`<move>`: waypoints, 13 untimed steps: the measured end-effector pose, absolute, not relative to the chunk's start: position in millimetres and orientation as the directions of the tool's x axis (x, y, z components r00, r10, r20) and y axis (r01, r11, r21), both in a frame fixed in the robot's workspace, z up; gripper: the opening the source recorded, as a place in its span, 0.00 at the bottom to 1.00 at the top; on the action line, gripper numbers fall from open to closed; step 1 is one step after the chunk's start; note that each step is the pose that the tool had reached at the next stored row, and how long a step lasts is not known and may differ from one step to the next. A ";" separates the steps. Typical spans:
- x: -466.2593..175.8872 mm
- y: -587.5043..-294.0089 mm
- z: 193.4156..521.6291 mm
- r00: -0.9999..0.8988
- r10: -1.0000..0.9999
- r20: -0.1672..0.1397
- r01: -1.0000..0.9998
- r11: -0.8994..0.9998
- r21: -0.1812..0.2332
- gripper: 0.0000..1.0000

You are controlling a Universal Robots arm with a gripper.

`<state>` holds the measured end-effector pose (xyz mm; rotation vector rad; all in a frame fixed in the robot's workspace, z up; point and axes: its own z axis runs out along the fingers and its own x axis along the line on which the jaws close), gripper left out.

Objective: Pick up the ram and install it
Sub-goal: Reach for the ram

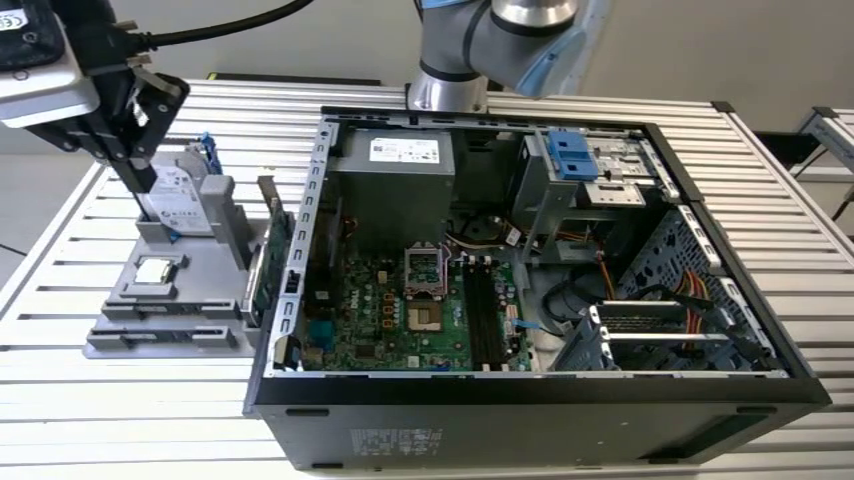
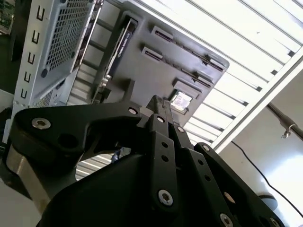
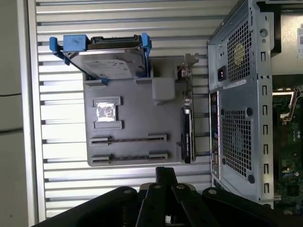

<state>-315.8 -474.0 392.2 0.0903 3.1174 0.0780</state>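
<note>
We logged one gripper [image 1: 144, 195], pressed together, at the exterior view's upper left. It hung by the hard drive [image 1: 183, 212] on the gray tray [image 1: 194, 300].

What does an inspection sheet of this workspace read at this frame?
Surface: silver slatted metal table.
Job's things: ram cannot be told apart; grey plastic parts holder has two long narrow cradles; open black computer case with green motherboard.
Clutter: silver hard drive in blue-trimmed frame, green expansion card, small square chip, all on the holder.
Gripper: black gripper over the holder near the hard drive.
Cables: black cable along the arm; coloured wires inside the case.
Surroundings: second slatted table at the exterior view's right.
</note>
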 end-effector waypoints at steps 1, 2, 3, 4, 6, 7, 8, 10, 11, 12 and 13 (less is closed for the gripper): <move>-319.8 -474.0 392.2 -0.998 0.058 -0.020 0.057 0.997 0.051 0.00; -323.6 -474.0 392.2 -0.998 0.058 -0.020 0.057 0.997 0.051 0.00; -327.9 -473.8 392.2 -0.998 0.058 -0.020 0.057 0.997 0.051 0.00; -332.1 -473.6 392.2 -0.998 0.058 -0.020 0.057 0.997 0.051 0.00; -340.5 -472.4 392.2 -0.998 0.058 -0.020 0.057 0.997 0.051 0.00; -344.3 -471.4 392.2 -0.998 0.058 -0.020 0.057 0.997 0.051 0.00; -347.8 -469.8 392.2 -0.998 0.058 -0.020 0.057 0.997 0.051 0.00; -352.6 -465.2 392.2 -0.998 0.058 -0.020 0.057 0.997 0.051 0.00; -354.5 -462.2 392.2 -0.998 0.058 -0.020 0.057 0.997 0.051 0.00; -356.3 -459.1 392.1 -0.998 0.058 -0.020 0.057 0.997 0.051 0.00; -357.8 -455.9 392.1 -0.998 0.058 -0.020 0.057 0.997 0.051 0.00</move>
